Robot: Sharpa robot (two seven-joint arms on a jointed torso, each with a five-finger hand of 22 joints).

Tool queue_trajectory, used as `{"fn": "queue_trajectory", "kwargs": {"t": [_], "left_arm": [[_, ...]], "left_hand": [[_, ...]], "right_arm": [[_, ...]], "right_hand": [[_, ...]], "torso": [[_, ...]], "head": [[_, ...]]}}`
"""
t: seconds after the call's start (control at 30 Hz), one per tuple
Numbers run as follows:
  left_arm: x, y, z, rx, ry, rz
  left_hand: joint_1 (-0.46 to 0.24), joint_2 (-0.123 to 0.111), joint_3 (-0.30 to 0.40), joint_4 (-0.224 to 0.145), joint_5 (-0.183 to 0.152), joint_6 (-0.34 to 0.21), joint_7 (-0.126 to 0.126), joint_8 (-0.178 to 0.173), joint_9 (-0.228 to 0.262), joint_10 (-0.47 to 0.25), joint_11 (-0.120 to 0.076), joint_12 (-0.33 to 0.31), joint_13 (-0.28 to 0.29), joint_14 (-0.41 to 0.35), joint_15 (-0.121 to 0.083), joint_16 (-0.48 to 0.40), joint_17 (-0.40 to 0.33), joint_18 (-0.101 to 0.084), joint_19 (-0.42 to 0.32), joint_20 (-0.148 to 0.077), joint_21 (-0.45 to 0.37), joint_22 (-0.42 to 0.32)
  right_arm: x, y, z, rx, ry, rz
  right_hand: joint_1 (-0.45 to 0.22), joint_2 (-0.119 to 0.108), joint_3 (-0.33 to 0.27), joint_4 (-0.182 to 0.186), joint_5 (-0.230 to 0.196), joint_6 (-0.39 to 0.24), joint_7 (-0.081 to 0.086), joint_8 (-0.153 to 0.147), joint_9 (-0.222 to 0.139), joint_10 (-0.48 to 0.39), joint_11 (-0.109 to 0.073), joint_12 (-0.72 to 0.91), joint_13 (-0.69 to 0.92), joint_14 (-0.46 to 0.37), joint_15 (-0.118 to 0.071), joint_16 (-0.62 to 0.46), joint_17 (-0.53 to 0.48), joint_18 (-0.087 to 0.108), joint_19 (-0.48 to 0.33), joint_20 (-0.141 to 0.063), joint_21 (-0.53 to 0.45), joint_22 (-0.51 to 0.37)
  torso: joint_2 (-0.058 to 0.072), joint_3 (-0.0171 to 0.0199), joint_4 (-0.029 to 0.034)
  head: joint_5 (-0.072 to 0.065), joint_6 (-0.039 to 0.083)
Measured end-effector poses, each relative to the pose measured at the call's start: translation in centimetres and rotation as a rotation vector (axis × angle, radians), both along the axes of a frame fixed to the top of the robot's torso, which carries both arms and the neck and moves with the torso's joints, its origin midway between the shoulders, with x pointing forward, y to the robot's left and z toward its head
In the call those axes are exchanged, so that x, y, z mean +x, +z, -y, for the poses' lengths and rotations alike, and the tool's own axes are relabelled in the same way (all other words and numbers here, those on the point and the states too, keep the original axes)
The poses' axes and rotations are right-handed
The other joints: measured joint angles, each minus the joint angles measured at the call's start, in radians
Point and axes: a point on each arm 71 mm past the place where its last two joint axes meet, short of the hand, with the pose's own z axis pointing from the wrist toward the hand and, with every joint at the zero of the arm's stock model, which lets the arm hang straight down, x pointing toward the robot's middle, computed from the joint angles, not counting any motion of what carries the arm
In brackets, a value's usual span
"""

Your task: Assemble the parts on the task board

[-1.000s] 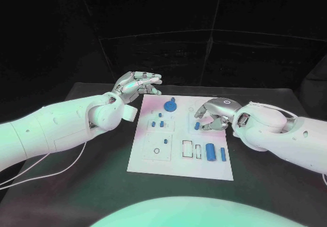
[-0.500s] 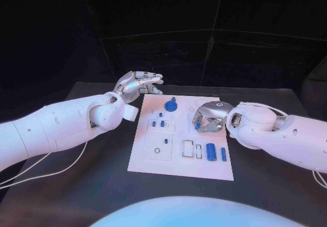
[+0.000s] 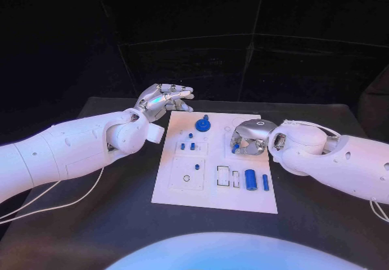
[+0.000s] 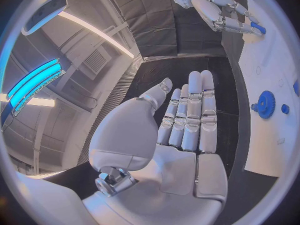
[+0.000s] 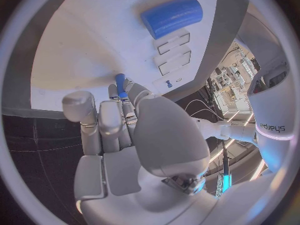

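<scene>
The white task board (image 3: 212,191) lies in the middle of the table. My right hand (image 3: 248,137) hovers over its right far part and pinches a small blue peg (image 5: 120,85) between its fingertips, close above the board (image 5: 94,45). A blue gear (image 3: 203,125) stands at the board's far edge. Small blue pegs (image 3: 182,147) stand left of my right hand. A thick blue cylinder (image 3: 250,180) and a thin blue bar (image 3: 265,183) lie near the right edge. My left hand (image 3: 166,98) is held off the board's far left corner, fingers straight and holding nothing.
Rectangular slots (image 3: 223,176) and a round hole (image 3: 186,179) mark the board's near half. A white cable (image 3: 57,205) trails over the black table at the left. The left wrist view shows the gear (image 4: 266,104) and my right hand (image 4: 225,15) beyond it.
My right hand has moved a little left and closed its fingertips on the peg, which has stayed about where it was. The left hand has barely moved.
</scene>
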Motion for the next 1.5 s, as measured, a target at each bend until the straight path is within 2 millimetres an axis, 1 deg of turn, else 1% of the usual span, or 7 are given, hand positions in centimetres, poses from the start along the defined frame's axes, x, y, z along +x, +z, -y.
{"fn": "queue_trajectory", "kwargs": {"t": [0.27,0.57,0.87,1.0,1.27,1.47,1.5], "left_arm": [[0.0,0.0,0.0,0.001,0.0,-0.001],[0.0,0.0,-0.1,0.002,0.001,-0.002],[0.0,0.0,-0.1,0.002,0.001,-0.002],[0.0,0.0,-0.1,0.002,0.001,-0.002],[0.1,-0.1,0.0,0.001,-0.001,-0.002],[0.1,-0.1,0.1,0.001,-0.002,-0.002],[0.1,-0.1,0.1,0.0,-0.002,-0.002]], "left_hand": [[0.0,0.0,0.0,0.0,0.0,0.0,0.0,0.0,0.0,0.0,0.0,0.0,0.0,0.0,0.0,0.0,0.0,0.0,0.0,0.0,0.0,0.0],[0.0,0.0,-0.003,-0.003,0.0,0.0,0.0,0.0,0.0,0.0,0.0,0.0,0.0,0.0,0.0,0.0,0.0,0.0,0.0,0.0,-0.004,-0.001],[0.0,0.0,-0.003,-0.003,0.0,0.0,0.0,0.0,0.0,0.0,0.0,0.0,0.0,0.0,0.0,0.0,0.0,0.0,0.0,0.0,-0.004,-0.001],[0.0,0.0,-0.003,-0.003,0.0,0.0,0.0,0.0,0.0,0.0,0.0,0.0,0.0,0.0,0.0,0.0,0.0,0.0,0.0,0.0,-0.004,-0.001],[0.0,0.0,-0.003,-0.003,0.0,0.0,0.0,0.0,0.0,0.0,0.0,0.0,0.0,0.0,0.0,0.0,0.0,0.0,0.0,0.0,-0.004,-0.001],[0.0,0.0,-0.003,-0.003,0.0,0.0,0.0,0.0,0.0,0.0,0.0,0.0,0.0,0.0,0.0,0.0,0.0,0.0,0.0,0.0,-0.004,-0.001],[0.0,0.0,-0.003,-0.003,0.0,0.0,0.0,0.0,0.0,0.0,0.0,0.0,0.0,0.0,0.0,0.0,0.0,0.0,0.0,0.0,-0.004,-0.001]], "right_arm": [[-0.2,0.0,-0.1,0.009,0.003,0.02],[-1.1,0.9,0.1,0.053,0.007,0.047],[-1.8,3.7,-0.1,0.166,-0.004,0.076],[-2.4,4.4,-1.2,0.208,0.015,0.075],[-3.6,5.0,-6.9,0.286,0.14,0.055],[-4.4,4.1,-10.2,0.31,0.213,0.026],[-4.5,3.7,-10.6,0.309,0.222,0.017]], "right_hand": [[-0.003,-0.013,0.084,-0.027,-0.006,0.029,0.0,0.006,0.002,0.032,0.007,-0.013,0.007,-0.002,-0.005,0.018,0.014,0.0,0.005,-0.005,0.015,0.02],[-0.011,-0.021,0.122,-0.04,-0.008,0.032,0.003,0.006,0.001,0.037,0.013,-0.019,0.006,-0.002,-0.005,0.018,0.014,0.0,0.005,-0.005,0.015,0.021],[-0.016,-0.027,0.133,-0.046,-0.012,0.035,0.006,0.006,0.001,0.037,0.013,-0.025,0.005,-0.002,-0.005,0.018,0.014,0.0,0.005,-0.005,0.019,0.022],[-0.021,-0.032,0.138,-0.05,-0.012,0.035,0.006,0.006,0.001,0.037,0.013,-0.027,0.005,-0.002,-0.005,0.022,0.014,0.0,0.005,-0.005,0.019,0.022],[-0.021,-0.032,0.144,-0.051,-0.012,0.035,0.006,0.006,0.001,0.041,0.016,-0.031,0.004,-0.002,-0.005,0.022,0.014,0.0,0.005,-0.005,0.019,0.023],[-0.026,-0.037,0.15,-0.051,-0.012,0.035,0.006,0.006,0.001,0.041,0.016,-0.035,0.004,-0.002,-0.005,0.022,0.014,0.0,0.005,-0.005,0.019,0.023],[-0.027,-0.037,0.152,-0.051,-0.012,0.035,0.006,0.006,0.001,0.048,0.009,-0.035,0.004,-0.002,-0.005,0.022,0.014,0.0,0.005,-0.005,0.019,0.023]], "torso": [[0.0,-0.0002,0.0],[-0.001,-0.0006,-0.0009],[-0.002,-0.0012,-0.0012],[-0.001,-0.0012,-0.0004],[0.0,-0.0007,0.0008],[0.0,-0.0022,0.0026],[0.0,-0.0024,0.0026]], "head": [[0.0,-0.002],[0.001,-0.002],[-0.003,0.002],[-0.003,0.002],[0.002,-0.002],[0.012,-0.004],[0.014,-0.006]]}}
